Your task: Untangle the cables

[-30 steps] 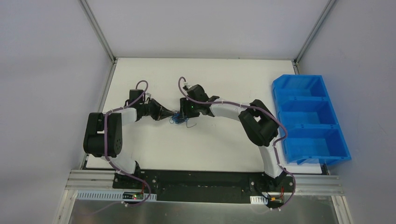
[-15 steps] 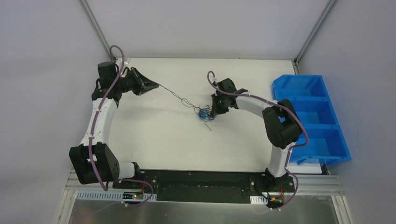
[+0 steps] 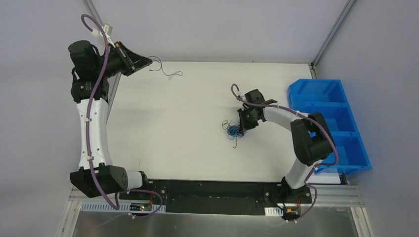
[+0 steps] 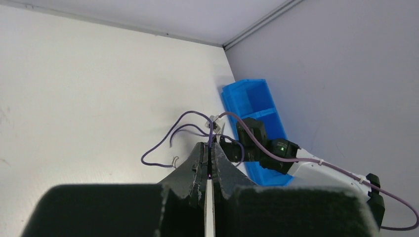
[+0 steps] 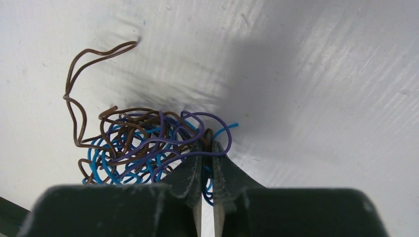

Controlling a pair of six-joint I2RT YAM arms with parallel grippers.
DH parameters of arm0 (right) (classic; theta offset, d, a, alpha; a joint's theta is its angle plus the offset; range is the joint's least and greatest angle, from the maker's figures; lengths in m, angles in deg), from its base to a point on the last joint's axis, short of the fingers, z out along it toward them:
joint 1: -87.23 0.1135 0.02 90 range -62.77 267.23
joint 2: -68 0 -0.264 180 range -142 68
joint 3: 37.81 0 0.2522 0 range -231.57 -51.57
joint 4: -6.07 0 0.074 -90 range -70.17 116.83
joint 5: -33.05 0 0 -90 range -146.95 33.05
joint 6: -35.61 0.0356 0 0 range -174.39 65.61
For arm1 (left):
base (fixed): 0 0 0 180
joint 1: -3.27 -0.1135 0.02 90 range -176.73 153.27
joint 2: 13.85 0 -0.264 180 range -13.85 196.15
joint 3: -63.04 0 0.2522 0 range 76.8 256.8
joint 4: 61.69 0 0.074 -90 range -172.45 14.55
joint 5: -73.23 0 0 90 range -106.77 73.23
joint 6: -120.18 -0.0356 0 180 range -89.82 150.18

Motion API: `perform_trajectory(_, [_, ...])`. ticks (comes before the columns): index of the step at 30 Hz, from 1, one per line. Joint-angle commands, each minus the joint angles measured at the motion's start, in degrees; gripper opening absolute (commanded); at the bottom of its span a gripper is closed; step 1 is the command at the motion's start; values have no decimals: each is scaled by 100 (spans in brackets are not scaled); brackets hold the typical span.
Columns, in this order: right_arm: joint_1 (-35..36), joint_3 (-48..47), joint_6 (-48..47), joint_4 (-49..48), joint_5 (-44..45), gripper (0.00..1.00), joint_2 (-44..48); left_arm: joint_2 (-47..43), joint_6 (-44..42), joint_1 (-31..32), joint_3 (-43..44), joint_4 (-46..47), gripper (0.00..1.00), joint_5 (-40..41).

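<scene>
No readable text, labels, brands, or numbers anywhere

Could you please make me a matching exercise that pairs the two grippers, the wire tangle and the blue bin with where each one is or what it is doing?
Things:
1. left gripper
2. right gripper
3. tangle of wires
4. blue bin

Places and states:
A. stands at the right edge of the table
B. jaws shut on a single wire, near the far left corner
C. lies right of the table's middle, with blue, brown and purple strands
D. jaws shut on strands of the tangle

Pairs: 1-B, 2-D, 3-C, 4-A
</scene>
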Motion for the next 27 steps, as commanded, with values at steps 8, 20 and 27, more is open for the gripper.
perform_trajectory(8, [-100, -1062, -281, 697, -1064, 67, 805, 18, -374, 325, -528, -39, 0, -720])
perform_trajectory(20, [742, -2938, 77, 208, -2324, 89, 1338, 23, -1194, 2151, -1082, -347, 0, -627])
perform_trajectory(27, [1409, -2767, -452, -151, -2395, 93, 1618, 279, -1510, 2757, -791, -364, 0, -1154])
